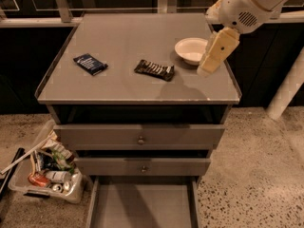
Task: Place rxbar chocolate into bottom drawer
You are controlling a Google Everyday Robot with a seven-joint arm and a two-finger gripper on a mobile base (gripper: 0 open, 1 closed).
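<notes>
"Location of the rxbar chocolate (154,70), please?"

"Flat on the grey surface (128,37), about the middle and toward the near edge. It touches nothing else. The dark blue packet (90,63) lies well to its left, and the white bowl (191,50) sits to its right and farther back. Nothing grips it."

"And the hand (206,68)?"

"It hangs over the right side of the surface, just to the right of the bowl. It is tilted down and leftward, to the right of the bar and apart from it. Whether it is released or clenched I cannot tell, but it appears to carry nothing."

"Why that pose?"

"I judge it is lined up to come at the bar from the right. The bottom drawer (142,205) stands pulled out beneath the two knobbed drawers (139,136), so the bar can go straight in."
</notes>
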